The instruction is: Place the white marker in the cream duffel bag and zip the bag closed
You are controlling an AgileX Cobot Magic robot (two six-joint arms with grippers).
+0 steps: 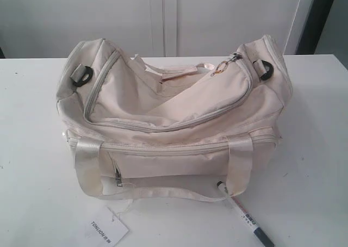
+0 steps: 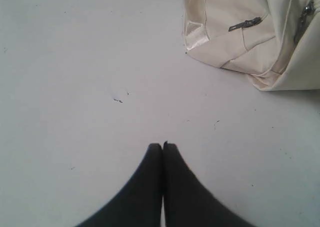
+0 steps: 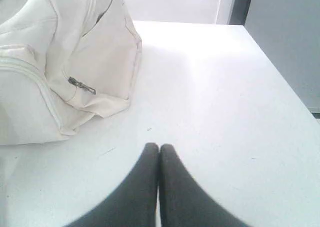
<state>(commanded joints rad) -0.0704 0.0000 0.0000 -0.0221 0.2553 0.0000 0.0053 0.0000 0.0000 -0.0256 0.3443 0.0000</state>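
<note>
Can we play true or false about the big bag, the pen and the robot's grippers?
1. The white marker lies on the table, outside the cream duffel bag. True.
2. The left gripper is holding the marker. False: it is shut on nothing, above bare table beside the bag.
3. A paper tag with black letters lies on the table near the bag. True.
4. The right gripper is wide open. False: it is shut, with nothing between its tips.
5. The marker's dark cap end points into the bag. False: the dark end points away from the bag.
</note>
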